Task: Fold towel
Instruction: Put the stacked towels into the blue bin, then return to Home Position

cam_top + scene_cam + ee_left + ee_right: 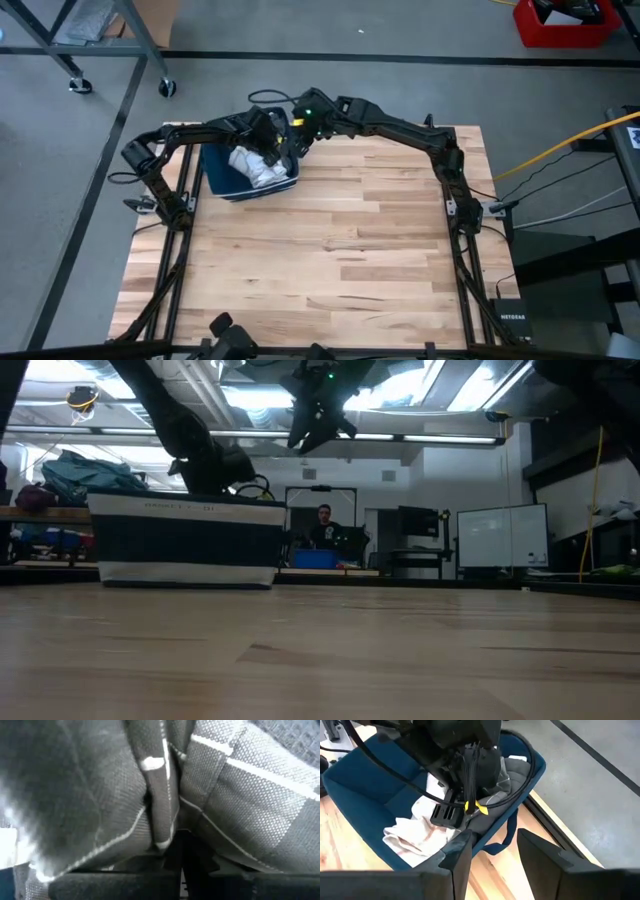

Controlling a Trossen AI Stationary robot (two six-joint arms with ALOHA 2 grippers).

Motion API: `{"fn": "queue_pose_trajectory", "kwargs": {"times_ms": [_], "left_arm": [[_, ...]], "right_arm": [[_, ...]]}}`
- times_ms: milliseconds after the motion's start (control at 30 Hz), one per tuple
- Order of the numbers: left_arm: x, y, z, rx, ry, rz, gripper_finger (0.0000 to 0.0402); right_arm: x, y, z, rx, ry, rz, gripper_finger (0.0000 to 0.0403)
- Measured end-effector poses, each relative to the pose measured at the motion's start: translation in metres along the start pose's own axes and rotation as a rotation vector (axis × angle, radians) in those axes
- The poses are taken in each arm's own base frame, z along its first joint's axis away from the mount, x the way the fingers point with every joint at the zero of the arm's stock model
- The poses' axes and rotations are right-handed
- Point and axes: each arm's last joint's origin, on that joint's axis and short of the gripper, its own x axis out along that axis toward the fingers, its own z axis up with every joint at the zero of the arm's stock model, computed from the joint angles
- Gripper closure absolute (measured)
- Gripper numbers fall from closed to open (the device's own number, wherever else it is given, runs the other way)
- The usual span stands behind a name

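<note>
A grey towel (235, 795) with thin white stripes lay bunched inside a dark blue fabric bin (222, 178) at the far left part of the wooden table (340, 260). Beside it in the same bin sat a crumpled white cloth (415, 832) w/ faint pinkish marks. The left gripper (272, 150) was down in the bin, its fingers pinched tight on a fold of the grey towel; in the left wrist view the cloth filled nearly everything, a ridge of it squeezed between the dark fingertips.

The right gripper (492, 847) hovered just beside the bin's far-right rim, above the table edge, w/ its two dark fingers (457, 855) set apart & nothing between them. From that arm's wrist view the left arm's black body and cable bundle, marked by a yellow tag (476, 807), hung over the bin's middle. A blue strap (509, 832) of the bin drooped over its outer wall.

From table height the bin showed as dark w/ a pale band along top and bottom, standing at the left; the right gripper hung above and right of it. Far behind, a person (323, 525) sat at a desk, next to a blue box (320, 558), & a whiteboard (502, 538) stood at the right
</note>
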Motion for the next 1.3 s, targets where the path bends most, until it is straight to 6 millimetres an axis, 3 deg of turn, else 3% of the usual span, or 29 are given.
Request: {"fn": "queue_pose_trajectory", "kwargs": {"times_ms": [133,267,500,633,767,967,1133,1300], "left_arm": [[-0.010,0.000,0.003,-0.033,-0.032,0.004,0.0401],[-0.037,0.001,0.012,-0.046,-0.119,0.012,0.0399],[-0.107,0.003,0.026,-0.048,-0.312,0.026,0.0400],[-0.157,0.002,0.018,-0.049,-0.381,0.031,0.0399],[-0.204,0.000,-0.003,-0.043,-0.441,0.033,0.0399],[-0.258,-0.010,-0.055,-0.029,-0.448,0.009,0.0399],[-0.286,-0.017,-0.097,-0.065,-0.447,-0.062,0.0399],[-0.299,-0.024,-0.131,-0.111,-0.471,-0.262,0.0399]], "right_arm": [[0.000,0.000,0.000,-0.001,0.002,-0.001,0.0242],[0.000,0.000,0.000,-0.026,-0.004,0.000,0.0242],[-0.012,0.000,0.009,-0.016,-0.072,0.014,0.0242],[-0.040,-0.003,0.016,-0.018,-0.107,0.021,0.0242],[-0.083,-0.007,0.021,-0.031,-0.152,0.036,0.0242],[-0.147,0.002,0.012,-0.060,-0.177,0.046,0.0242],[-0.193,0.017,-0.002,-0.101,-0.217,-0.034,0.0242],[-0.230,0.033,-0.024,-0.128,-0.213,-0.111,0.0242]]}}
